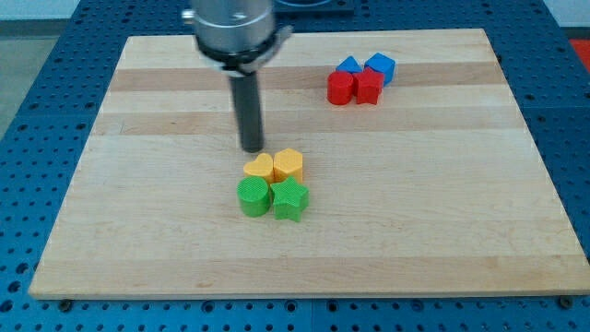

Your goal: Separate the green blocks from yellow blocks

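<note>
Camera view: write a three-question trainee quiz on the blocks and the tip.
1. True or false: my tip touches a green block.
2. Which pair sits nearer the view's top: A yellow blocks, B green blocks?
3. Fill in: the red and blue blocks cluster at the view's upper ____.

Key:
1. False; it stands just above the yellow heart, left of the yellow hexagon.
2. A; green cylinder and green star lie below.
3. Right: red blocks, blue blocks.

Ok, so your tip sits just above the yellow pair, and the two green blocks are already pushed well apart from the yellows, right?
Not quite. The camera view shows my tip just above the yellow heart and yellow hexagon, but the green cylinder and green star are not apart: they sit packed right against the yellows' lower edge.
</note>
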